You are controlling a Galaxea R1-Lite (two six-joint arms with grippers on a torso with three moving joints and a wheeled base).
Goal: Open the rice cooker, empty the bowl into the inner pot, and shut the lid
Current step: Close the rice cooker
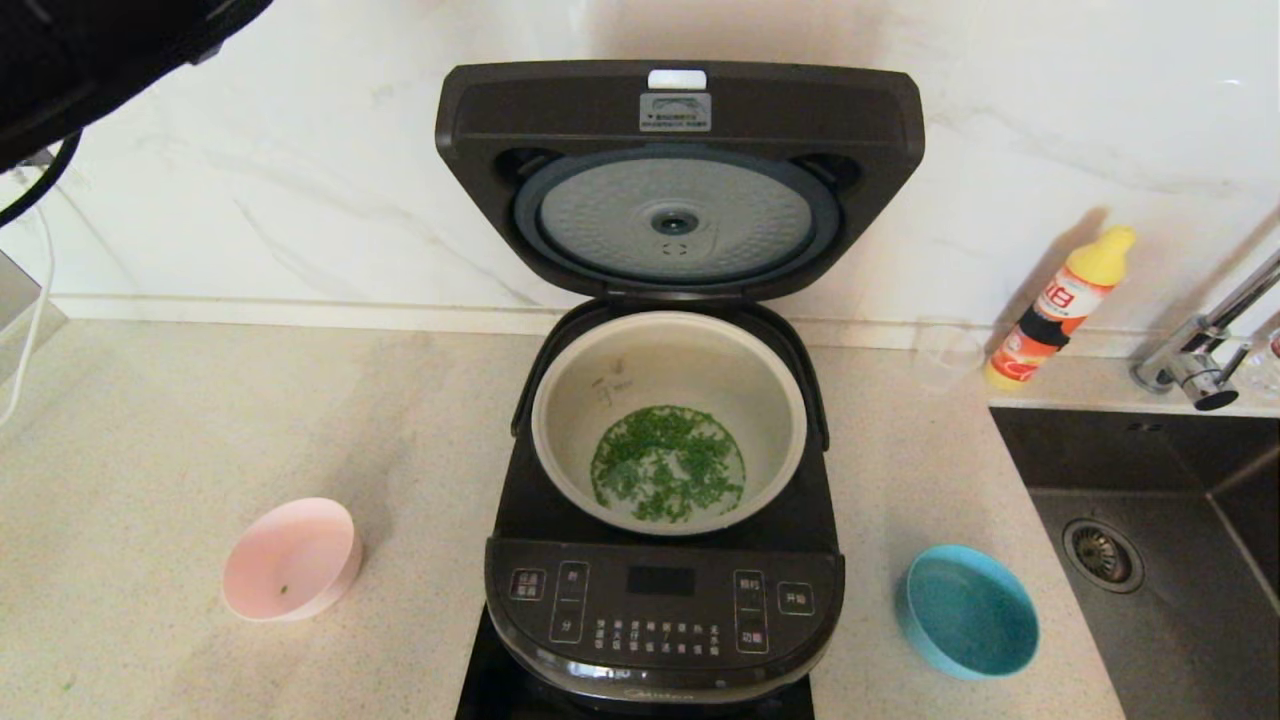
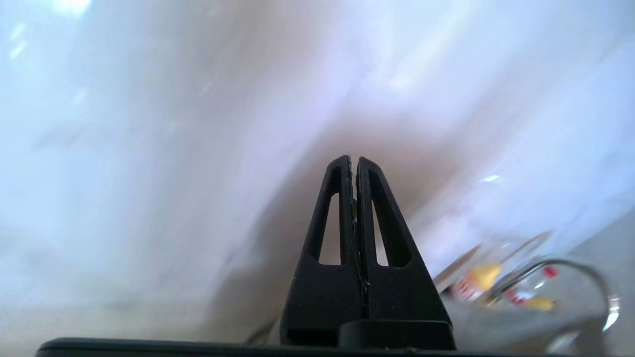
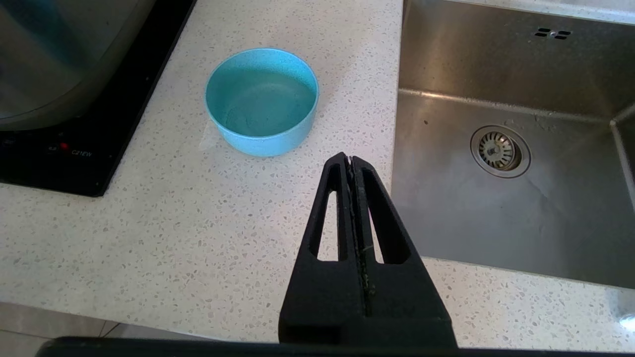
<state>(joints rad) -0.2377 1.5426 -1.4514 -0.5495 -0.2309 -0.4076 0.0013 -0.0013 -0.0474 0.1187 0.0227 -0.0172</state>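
The rice cooker (image 1: 665,500) stands in the middle of the bench (image 1: 200,420), on a dark plate. Its lid (image 1: 680,175) is up, almost upright against the wall, the silver disc facing forward. The inner pot (image 1: 668,420) sits in the cavity with green pieces spread on its bottom. The bowl (image 1: 292,560) rests upright on the bench to the left of the cooker, apart from it, nearly empty; only a small green crumb is seen inside. So, as I judge, the pouring is done and only the closing of the lid remains.

The left pincer (image 2: 354,161) is closed and grips nothing; in its wrist view it points toward the wall, and in the head view only a dark part of that arm shows at the upper left corner. The right pincer (image 3: 350,159) is also closed and empty, hanging over the bench edge near the teal bowl (image 1: 970,612) and the sink (image 1: 1150,560).

The risk: the lid is tall and leans back, so a push too low or from the side may slide the cooker, or the lid may not latch. An orange bottle (image 1: 1060,305) and a clear cup (image 1: 945,352) stand to the right behind, out of the way.
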